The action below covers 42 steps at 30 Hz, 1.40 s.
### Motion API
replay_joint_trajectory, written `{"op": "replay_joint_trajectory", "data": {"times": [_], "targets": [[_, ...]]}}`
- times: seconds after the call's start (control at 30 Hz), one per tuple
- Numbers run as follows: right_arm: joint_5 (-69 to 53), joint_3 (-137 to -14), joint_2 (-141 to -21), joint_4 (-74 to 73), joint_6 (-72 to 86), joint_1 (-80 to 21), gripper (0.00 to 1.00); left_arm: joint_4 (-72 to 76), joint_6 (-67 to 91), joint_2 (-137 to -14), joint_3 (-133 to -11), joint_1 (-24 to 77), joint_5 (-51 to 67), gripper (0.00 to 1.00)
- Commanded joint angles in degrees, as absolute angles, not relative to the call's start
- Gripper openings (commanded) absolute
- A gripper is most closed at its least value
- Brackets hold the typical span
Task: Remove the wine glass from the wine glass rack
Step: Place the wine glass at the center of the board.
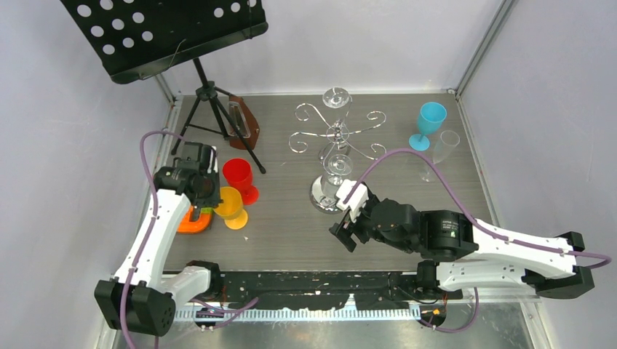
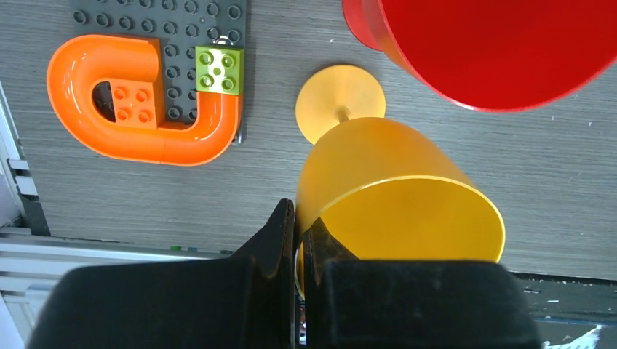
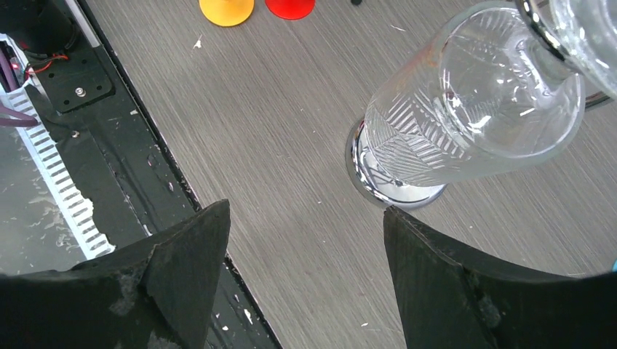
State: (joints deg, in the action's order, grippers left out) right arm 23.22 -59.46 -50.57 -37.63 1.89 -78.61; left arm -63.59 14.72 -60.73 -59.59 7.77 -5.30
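Note:
The chrome wine glass rack [image 1: 335, 136] stands mid-table on its round mirror base [image 3: 396, 190]. One clear wine glass [image 1: 337, 169] hangs bowl-down from a near arm, and in the right wrist view this wine glass [image 3: 473, 109] is just beyond the fingers. A second clear glass [image 1: 336, 98] hangs on the far side. My right gripper [image 1: 344, 218] [image 3: 305, 225] is open and empty, raised beside the rack. My left gripper [image 1: 211, 198] [image 2: 300, 233] is shut on the rim of a yellow goblet [image 2: 396, 196], one finger inside the cup and one outside.
A red goblet [image 1: 240, 178] stands next to the yellow one, with an orange toy track [image 2: 138, 102] on a grey studded plate nearby. A black music stand [image 1: 185, 36] rises at the back left. A blue goblet [image 1: 429, 120] and a clear flute [image 1: 444, 149] stand back right.

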Motion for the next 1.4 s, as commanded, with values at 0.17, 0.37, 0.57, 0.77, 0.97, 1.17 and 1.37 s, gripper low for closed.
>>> {"op": "replay_joint_trajectory", "data": {"times": [0.17,0.37,0.57,0.77,0.97,1.17,1.37], "targets": [[24.22,-58.47,-49.28,-34.27,3.04,-78.33,0.83,-61.19,13.87,-63.49,-62.14,7.91,-6.83,0.27],[25.01,-61.48,-50.14,-35.78,2.62,-78.07,0.84,-62.13,13.49,-62.89,-63.85,7.91,-7.23,0.43],[26.07,-68.41,-51.59,-41.13,2.92,-78.02,0.84,-63.76,12.92,-60.58,-66.25,7.91,-8.06,0.5],[29.74,-75.18,-52.19,-45.0,4.11,-78.0,0.84,-65.2,12.82,-56.54,-69.79,8.07,-8.29,0.55],[36.74,-84.78,-55.11,-49.1,6.82,-76.29,0.84,-66.03,11.61,-53.44,-73.78,9.97,-4.11,0.59],[32.66,-92.47,-60.42,-50.26,10.94,-66.81,0.8,-64.51,11.21,-51.51,-76.4,14.39,2.17,0.62],[31.35,-96.09,-65.91,-46.84,13.28,-60.56,0.79,-59.62,10.81,-48.02,-76.33,17.34,16.64,0.69]]}}
